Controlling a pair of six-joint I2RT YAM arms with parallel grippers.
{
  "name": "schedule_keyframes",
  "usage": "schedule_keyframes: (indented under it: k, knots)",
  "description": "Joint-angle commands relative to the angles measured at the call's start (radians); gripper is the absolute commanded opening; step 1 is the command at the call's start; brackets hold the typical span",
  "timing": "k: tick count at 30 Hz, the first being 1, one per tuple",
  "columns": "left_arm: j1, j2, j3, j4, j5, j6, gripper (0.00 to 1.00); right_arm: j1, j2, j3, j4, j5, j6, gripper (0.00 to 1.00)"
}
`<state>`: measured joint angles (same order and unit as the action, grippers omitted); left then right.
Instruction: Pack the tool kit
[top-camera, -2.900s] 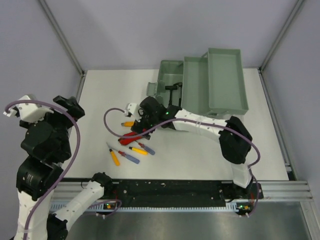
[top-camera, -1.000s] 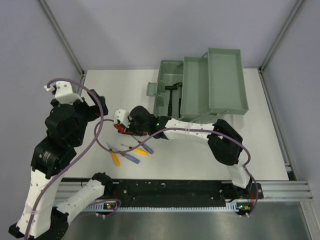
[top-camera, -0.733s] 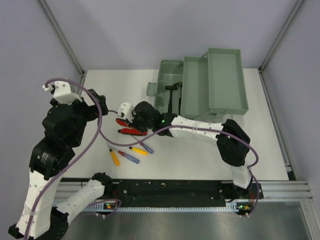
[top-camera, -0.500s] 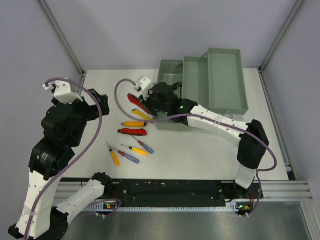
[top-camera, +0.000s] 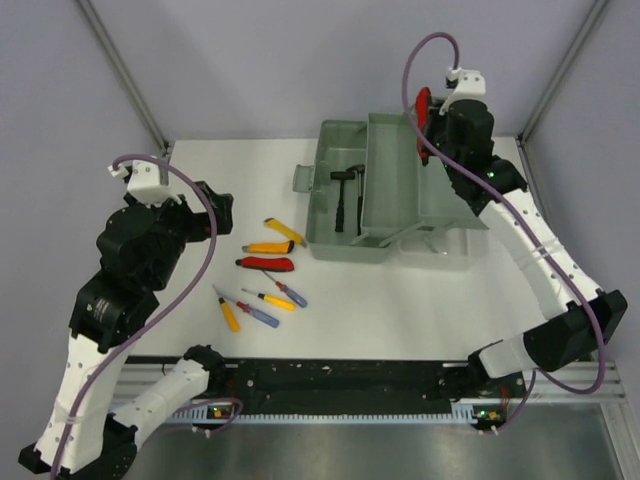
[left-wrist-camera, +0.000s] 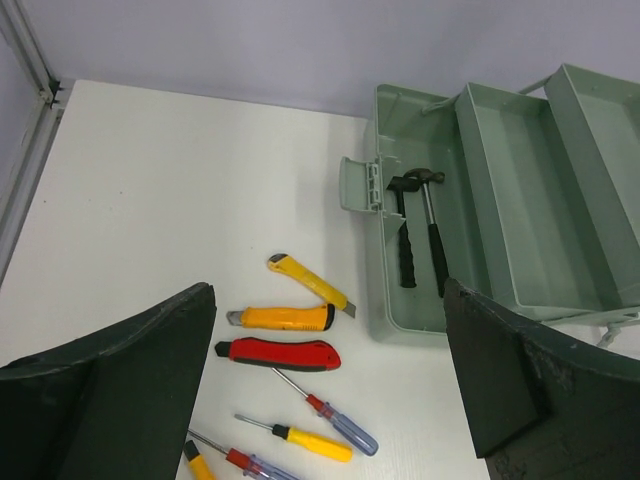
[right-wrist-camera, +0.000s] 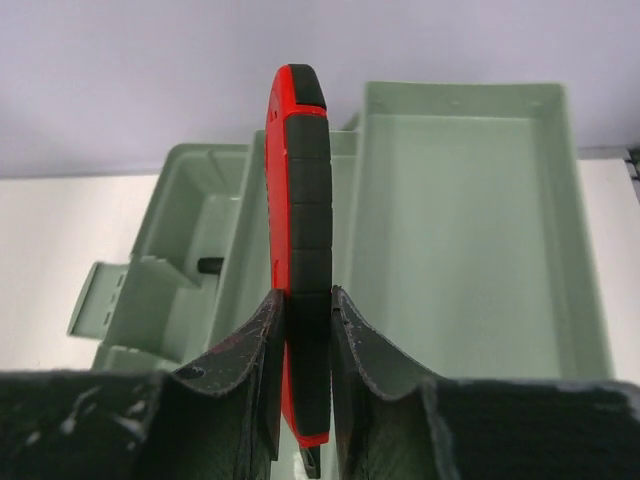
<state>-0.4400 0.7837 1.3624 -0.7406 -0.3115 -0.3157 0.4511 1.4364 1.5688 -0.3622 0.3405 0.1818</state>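
Right tool (right-wrist-camera: 306, 300) is clamped on a red-and-black utility knife (right-wrist-camera: 303, 190), held on edge and lengthwise, likely so it can drop cleanly into the upper tray (right-wrist-camera: 470, 220) of the toolbox (top-camera: 340, 135), above which it hovers. Left tool (left-wrist-camera: 327, 300) gapes wide with nothing in it, over the desk (left-wrist-camera: 180, 180) where two yellow cutters (left-wrist-camera: 285, 318), another red knife (left-wrist-camera: 280, 353) and the screwdrivers (left-wrist-camera: 320, 425) wait. Earlier the right arm was low by the box's front-left corner; it has since swung up and across.

Overhead and both wrist views share the toolbox (top-camera: 390, 170).
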Motion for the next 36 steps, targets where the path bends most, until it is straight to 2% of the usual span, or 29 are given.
schedule_keyframes:
  k: [1, 5, 8, 12, 18, 25, 29, 30, 36]
  knots:
    - [0.001, 0.006, -0.023, 0.081, 0.043, -0.019, 0.99, -0.115, -0.013, -0.02, -0.017, -0.055, 0.099, 0.0]
    - [0.003, 0.015, -0.058, 0.093, 0.095, -0.043, 0.99, -0.209, 0.071, 0.017, -0.014, -0.236, 0.1, 0.0]
    - [0.001, 0.029, -0.081, 0.093, 0.126, -0.062, 0.99, -0.268, 0.149, 0.052, -0.012, -0.308, 0.128, 0.0]
    - [0.001, 0.042, -0.097, 0.098, 0.132, -0.066, 0.99, -0.29, 0.226, 0.091, -0.006, -0.307, 0.127, 0.0]
    - [0.001, 0.066, -0.134, 0.109, 0.137, -0.079, 0.99, -0.31, 0.328, 0.148, 0.023, -0.405, 0.134, 0.0]
    - [0.003, 0.08, -0.16, 0.118, 0.14, -0.091, 0.99, -0.338, 0.372, 0.139, 0.074, -0.468, 0.246, 0.0]
    - [0.003, 0.081, -0.157, 0.116, 0.134, -0.083, 0.98, -0.339, 0.4, 0.137, 0.083, -0.451, 0.288, 0.0]
    - [0.003, 0.081, -0.157, 0.115, 0.13, -0.082, 0.98, -0.339, 0.403, 0.138, 0.08, -0.443, 0.294, 0.02]
    - [0.003, 0.081, -0.178, 0.096, 0.109, -0.086, 0.98, -0.339, 0.328, 0.096, 0.065, -0.359, 0.288, 0.44]
